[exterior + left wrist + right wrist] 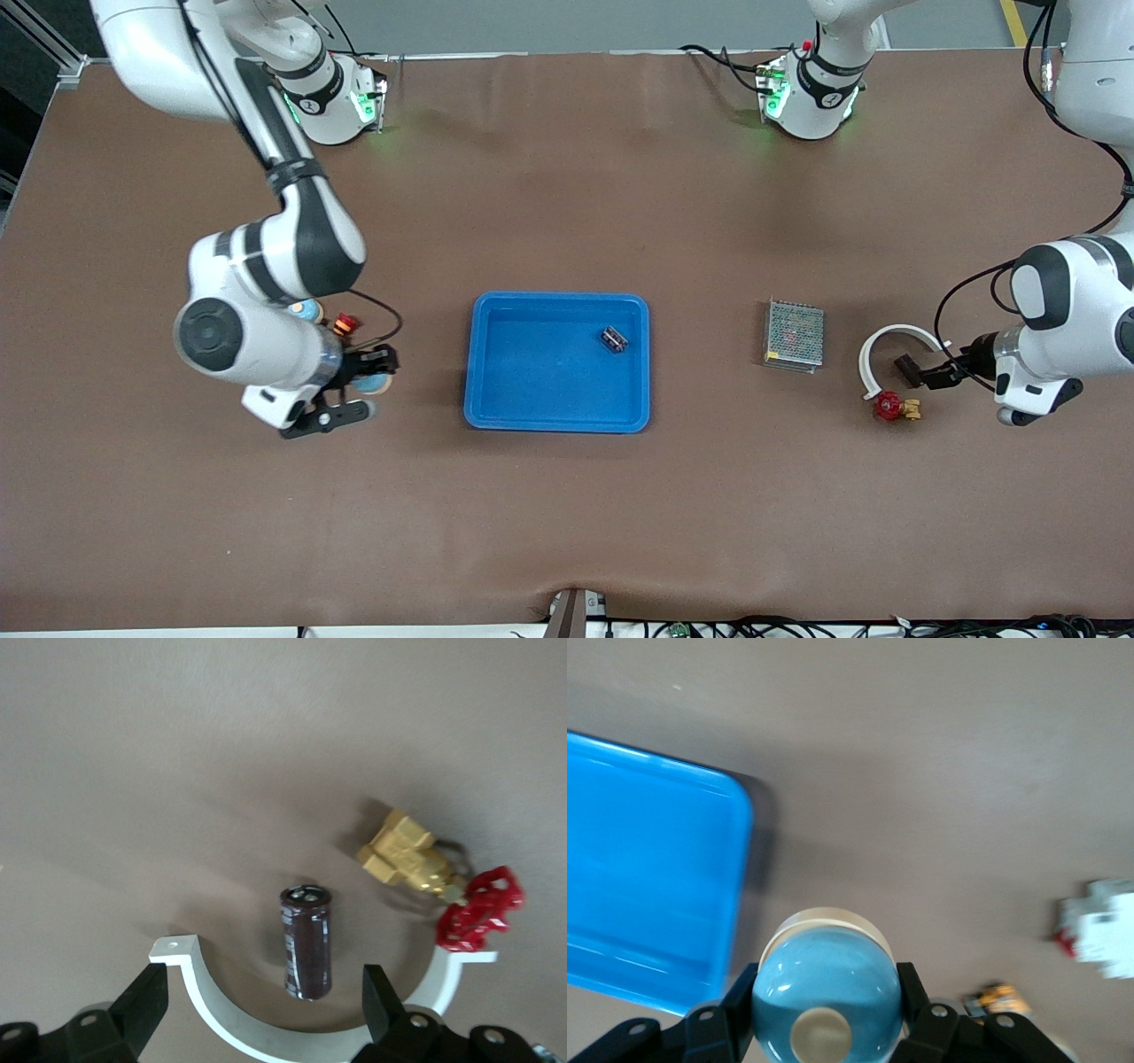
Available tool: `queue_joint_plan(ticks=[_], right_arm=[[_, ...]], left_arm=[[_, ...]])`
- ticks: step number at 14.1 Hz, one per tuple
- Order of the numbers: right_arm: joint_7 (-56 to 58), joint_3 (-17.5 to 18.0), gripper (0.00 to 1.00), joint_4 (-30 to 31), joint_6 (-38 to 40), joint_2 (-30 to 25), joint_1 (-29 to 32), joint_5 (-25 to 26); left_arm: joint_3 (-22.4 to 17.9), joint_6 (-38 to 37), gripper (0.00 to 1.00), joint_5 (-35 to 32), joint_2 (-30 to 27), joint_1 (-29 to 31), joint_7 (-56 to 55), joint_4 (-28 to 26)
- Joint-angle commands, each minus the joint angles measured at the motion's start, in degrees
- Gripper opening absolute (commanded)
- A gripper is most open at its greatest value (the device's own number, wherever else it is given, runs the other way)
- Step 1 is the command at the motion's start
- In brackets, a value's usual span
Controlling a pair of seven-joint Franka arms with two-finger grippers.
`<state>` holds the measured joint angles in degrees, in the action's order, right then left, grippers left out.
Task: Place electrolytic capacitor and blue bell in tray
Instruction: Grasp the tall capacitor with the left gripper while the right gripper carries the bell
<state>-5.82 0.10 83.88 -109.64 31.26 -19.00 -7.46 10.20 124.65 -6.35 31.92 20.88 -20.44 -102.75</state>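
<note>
— What do we see at the right hand?

— We see its fingers pressed against both sides of the blue bell, so it has the bell gripped, above the desk toward the right arm's end, just beside the tray.

— And the left hand?

— We find it spread wide, holding nothing. Between its fingers lies the electrolytic capacitor, a dark cylinder on the desk inside the curve of a white half-ring. The fingers don't touch anything.

— What else do we notice there?

— A brass valve with a red handle sits beside the half-ring, and a grey mesh box lies between that group and the tray. A small dark part already lies in the tray.
</note>
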Motion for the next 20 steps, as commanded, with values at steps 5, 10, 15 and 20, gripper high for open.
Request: queue_joint_plan(ticks=[5,10,15,20], right_arm=[[-18.17,-0.81,0.54,2.07,-8.73,1.69,-11.40,-0.45],[-19.32,-0.81,0.54,9.09,-20.68,3.54,-14.92,-0.19],[-19.58,-0.89,0.54,10.77,-21.67,4.51,-17.30,-0.10],[-19.58,-0.89,0.54,11.91,-23.94,6.01,-18.62,-0.01]], left_arm=[[0.88,3.40,0.82,1.26,2.79,0.57,0.58,-1.04],[0.88,4.90,0.60,1.26,4.02,-0.22,0.75,-1.04],[0.88,4.90,0.00,0.73,4.11,-0.40,0.93,-1.31],[1.23,3.24,0.00,0.46,1.58,-1.98,2.86,-0.87]])
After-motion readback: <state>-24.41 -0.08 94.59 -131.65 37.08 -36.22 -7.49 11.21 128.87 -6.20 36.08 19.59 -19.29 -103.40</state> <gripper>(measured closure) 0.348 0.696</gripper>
